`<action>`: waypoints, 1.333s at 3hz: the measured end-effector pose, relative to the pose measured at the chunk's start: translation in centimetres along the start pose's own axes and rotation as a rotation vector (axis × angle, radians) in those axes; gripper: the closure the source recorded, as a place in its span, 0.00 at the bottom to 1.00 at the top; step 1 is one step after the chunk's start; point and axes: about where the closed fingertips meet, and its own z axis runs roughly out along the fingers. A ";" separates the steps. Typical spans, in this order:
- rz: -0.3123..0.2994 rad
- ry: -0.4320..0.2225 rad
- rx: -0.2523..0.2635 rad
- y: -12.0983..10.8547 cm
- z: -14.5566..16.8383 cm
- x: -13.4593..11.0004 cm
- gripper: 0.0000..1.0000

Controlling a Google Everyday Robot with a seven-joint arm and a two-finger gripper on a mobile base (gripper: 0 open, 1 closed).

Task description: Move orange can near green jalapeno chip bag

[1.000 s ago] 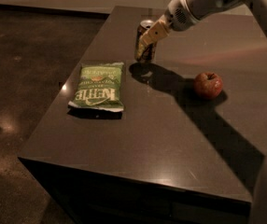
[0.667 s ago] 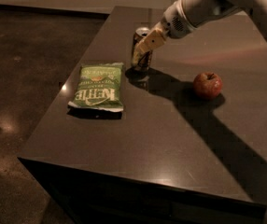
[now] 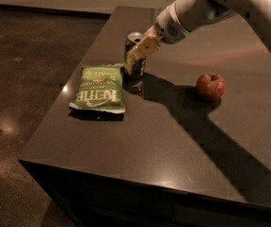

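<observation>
The orange can [image 3: 136,60] stands upright on the dark table [image 3: 173,141], right beside the top right corner of the green jalapeno chip bag [image 3: 98,89], which lies flat with white KETTLE lettering. My gripper [image 3: 136,56] comes in from the upper right and is opening around the can, its pale fingers [image 3: 142,49] over the can's front side. The can's lower part rests at table level.
A red apple [image 3: 210,86] sits on the table to the right of the can. The table's left edge runs close to the chip bag, with dark floor [image 3: 26,79] beyond. My arm [image 3: 211,8] spans the upper right.
My gripper has carried the can leftward and slightly toward the front, closer to the chip bag. The apple and bag have not moved.
</observation>
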 end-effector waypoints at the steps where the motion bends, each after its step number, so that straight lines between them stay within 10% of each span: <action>1: -0.001 0.001 -0.004 0.1 0.2 0.0 0.35; 3: -0.002 0.003 -0.012 0.3 0.7 0.0 0.00; 4: -0.002 0.003 -0.012 0.3 0.7 -0.1 0.00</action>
